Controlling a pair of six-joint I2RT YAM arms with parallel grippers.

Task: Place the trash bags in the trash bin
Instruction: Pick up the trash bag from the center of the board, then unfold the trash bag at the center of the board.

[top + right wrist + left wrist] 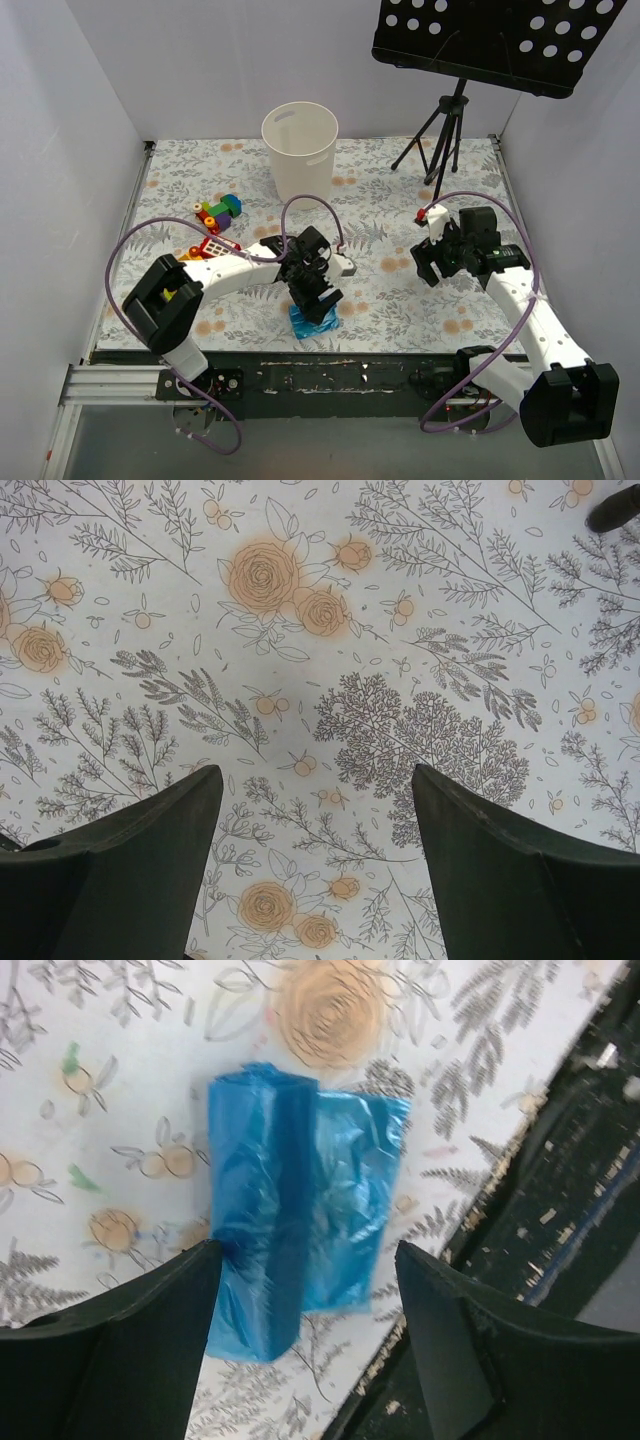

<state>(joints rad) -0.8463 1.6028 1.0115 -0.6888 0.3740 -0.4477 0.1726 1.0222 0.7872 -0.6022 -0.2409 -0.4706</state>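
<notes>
Grasp step — left gripper [316, 297], jaws wide and holding nothing, straddles the folded trash bags [300, 1200] at the near edge of the table [400, 310], right gripper [315, 780] open and empty — next it likely must close, lift, carry to the far trash bin [300, 150].

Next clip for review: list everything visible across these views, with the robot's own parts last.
trash bags: one folded pack, bright blue, flat on the cloth near the table's front edge
trash bin: one, cream-white, upright at the back of the table
toy blocks: small cluster, multicoloured, left side, between the bin and the left arm
music stand: one, black, perforated, on a tripod at the back right
tablecloth: one, white with a floral print, covering the table
left fingers: two, black, open, one on either side of the trash bags
right fingers: two, black, open, above bare cloth on the right
</notes>
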